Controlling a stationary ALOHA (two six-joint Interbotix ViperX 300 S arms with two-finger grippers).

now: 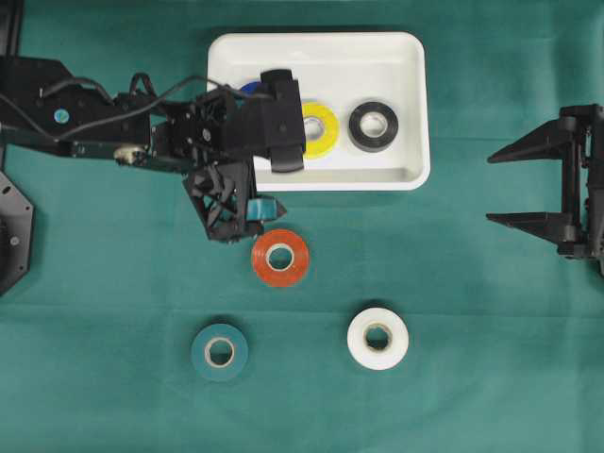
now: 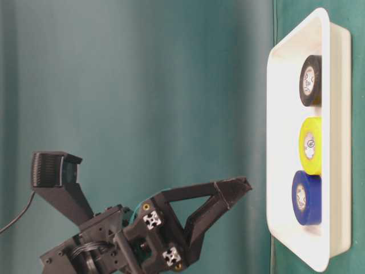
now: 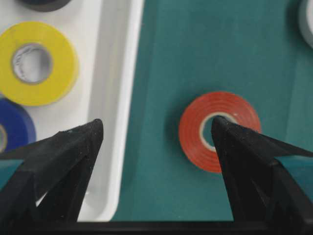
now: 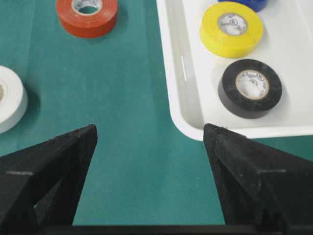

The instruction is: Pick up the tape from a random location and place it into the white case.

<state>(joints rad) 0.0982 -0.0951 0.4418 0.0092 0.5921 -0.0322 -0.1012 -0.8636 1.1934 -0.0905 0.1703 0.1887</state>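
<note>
Red tape (image 3: 218, 131) under wide, empty left jaws

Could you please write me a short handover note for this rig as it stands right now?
Left gripper: open, empty, over the cloth beside the white case, near the red tape.
Right gripper: open, empty, parked at the right edge.
Done: blue tape, yellow tape and black tape lie in the case.
Left: red, teal tape and white tape remain on the cloth.
</note>
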